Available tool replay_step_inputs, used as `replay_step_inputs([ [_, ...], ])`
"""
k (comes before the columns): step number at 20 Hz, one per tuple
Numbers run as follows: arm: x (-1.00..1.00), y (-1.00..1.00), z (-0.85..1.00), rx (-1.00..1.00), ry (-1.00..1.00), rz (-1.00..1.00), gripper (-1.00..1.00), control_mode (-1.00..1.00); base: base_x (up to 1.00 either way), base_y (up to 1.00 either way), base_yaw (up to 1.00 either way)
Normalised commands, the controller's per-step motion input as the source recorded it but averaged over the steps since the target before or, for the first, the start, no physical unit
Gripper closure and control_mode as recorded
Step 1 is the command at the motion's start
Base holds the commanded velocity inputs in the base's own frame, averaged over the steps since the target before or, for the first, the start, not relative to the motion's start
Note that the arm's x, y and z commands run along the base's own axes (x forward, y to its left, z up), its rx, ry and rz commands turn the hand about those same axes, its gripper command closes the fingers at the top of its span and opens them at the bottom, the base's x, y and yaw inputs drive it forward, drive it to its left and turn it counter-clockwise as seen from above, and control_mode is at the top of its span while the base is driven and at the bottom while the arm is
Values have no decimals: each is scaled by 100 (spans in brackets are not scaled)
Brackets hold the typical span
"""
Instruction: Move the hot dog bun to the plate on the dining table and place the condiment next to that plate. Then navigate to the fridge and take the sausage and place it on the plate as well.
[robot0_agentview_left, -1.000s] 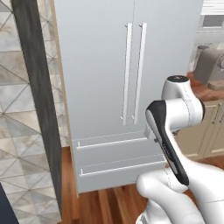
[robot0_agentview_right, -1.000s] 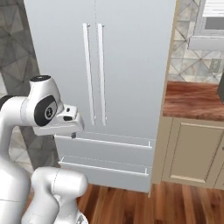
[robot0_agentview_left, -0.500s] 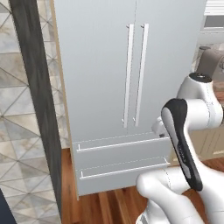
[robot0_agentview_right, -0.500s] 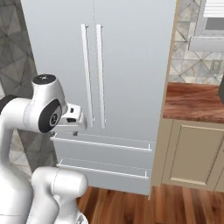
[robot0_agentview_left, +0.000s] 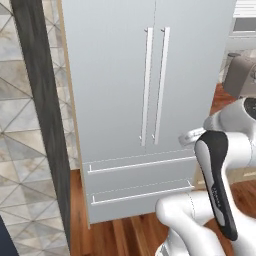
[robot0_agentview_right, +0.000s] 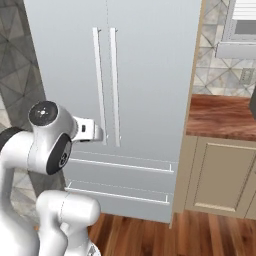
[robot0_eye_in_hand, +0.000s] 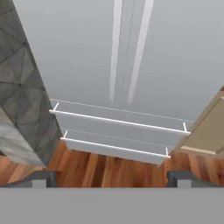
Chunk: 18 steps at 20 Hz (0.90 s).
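Note:
The fridge (robot0_agentview_left: 110, 75) stands straight ahead, silver-grey, both doors shut. Two long vertical bar handles (robot0_agentview_left: 147, 85) meet at its middle, and two drawers (robot0_agentview_left: 140, 165) lie below them. It also shows in the right base view as the fridge (robot0_agentview_right: 150, 75) and in the hand view as the fridge (robot0_eye_in_hand: 78, 52). My gripper (robot0_eye_in_hand: 112, 179) is open and holds nothing; it faces the lower doors and drawers from some distance. The white hand (robot0_agentview_right: 90, 130) sits short of the handles (robot0_agentview_right: 107, 85). The hot dog bun, plate, dining table, condiment and sausage are out of view.
A dark stone pillar (robot0_agentview_left: 45, 125) and a tiled wall flank the fridge on the left. To its right are a wooden counter (robot0_agentview_right: 220, 115) over a beige cabinet (robot0_agentview_right: 220, 175), and a grey appliance (robot0_agentview_left: 240, 75). Wood floor (robot0_eye_in_hand: 109, 168) lies in front.
The whole picture has shifted and the fridge has grown larger: the base has come closer. The arm's upper joint has swung to the right. The jaws have stayed open.

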Motion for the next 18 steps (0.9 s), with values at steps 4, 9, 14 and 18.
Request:
replay_step_inputs([
  [4, 71, -18, 39, 3, -10, 0, -100, -100, 0, 0, 0],
  [9, 67, -4, 21, 4, -2, -1, -100, -100, 0, 0, 0],
  [14, 74, 0, 0, 2, 1, -5, -100, -100, 0, 0, 0],
  [18, 88, 0, -8, 2, 7, -4, -100, -100, 0, 0, 0],
])
